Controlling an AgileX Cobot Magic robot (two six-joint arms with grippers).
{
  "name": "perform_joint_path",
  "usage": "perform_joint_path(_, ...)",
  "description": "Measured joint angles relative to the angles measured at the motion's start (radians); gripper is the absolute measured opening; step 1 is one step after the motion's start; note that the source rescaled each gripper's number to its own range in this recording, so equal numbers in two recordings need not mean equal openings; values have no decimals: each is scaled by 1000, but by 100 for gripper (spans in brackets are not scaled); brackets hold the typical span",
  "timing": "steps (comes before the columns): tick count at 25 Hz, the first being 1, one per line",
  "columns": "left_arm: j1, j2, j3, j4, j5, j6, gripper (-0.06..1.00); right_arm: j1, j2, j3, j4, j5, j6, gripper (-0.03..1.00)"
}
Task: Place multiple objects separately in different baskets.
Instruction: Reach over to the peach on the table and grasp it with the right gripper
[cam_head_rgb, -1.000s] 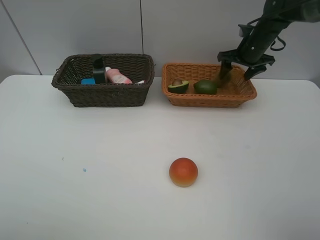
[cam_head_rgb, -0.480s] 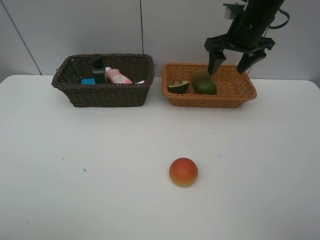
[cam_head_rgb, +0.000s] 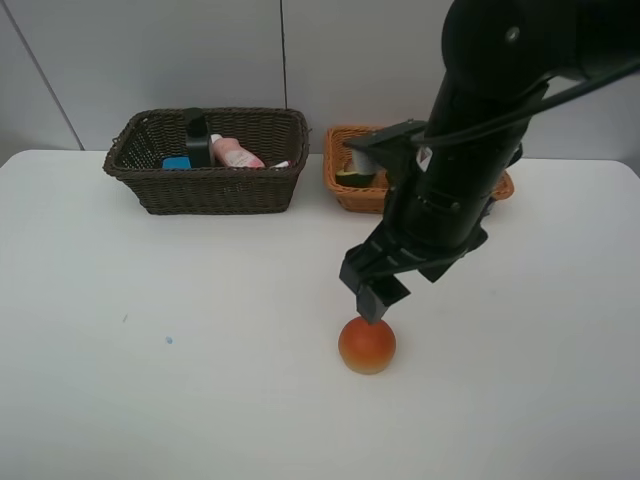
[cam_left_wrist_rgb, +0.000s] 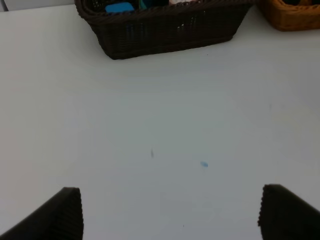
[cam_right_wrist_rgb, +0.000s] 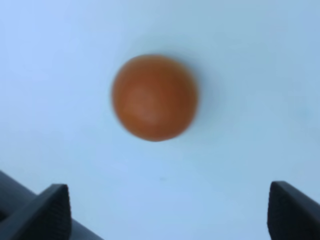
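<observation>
Your right end effector (cam_head_rgb: 374, 300) hangs wide open and empty just above the orange fruit (cam_head_rgb: 367, 344) on the desk (cam_head_rgb: 200, 400).

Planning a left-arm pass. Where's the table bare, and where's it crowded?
Bare: the white table in front of the dark basket, left of the orange-red fruit. Crowded: right gripper over the fruit, its arm covering the orange basket.

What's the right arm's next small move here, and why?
Probably lower the open right gripper so its fingers straddle the orange-red fruit, then close. The wrist view shows the fruit free on the white table, lying apart from both fingertips, not yet gripped.
</observation>
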Motion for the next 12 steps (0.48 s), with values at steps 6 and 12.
perform_joint_path(6, 0, 0, 0, 0, 0, 0, 87, 63, 0, 50, 0, -140, -3, 99)
perform_joint_path(12, 0, 0, 0, 0, 0, 0, 87, 65, 53, 50, 0, -185, -41, 99)
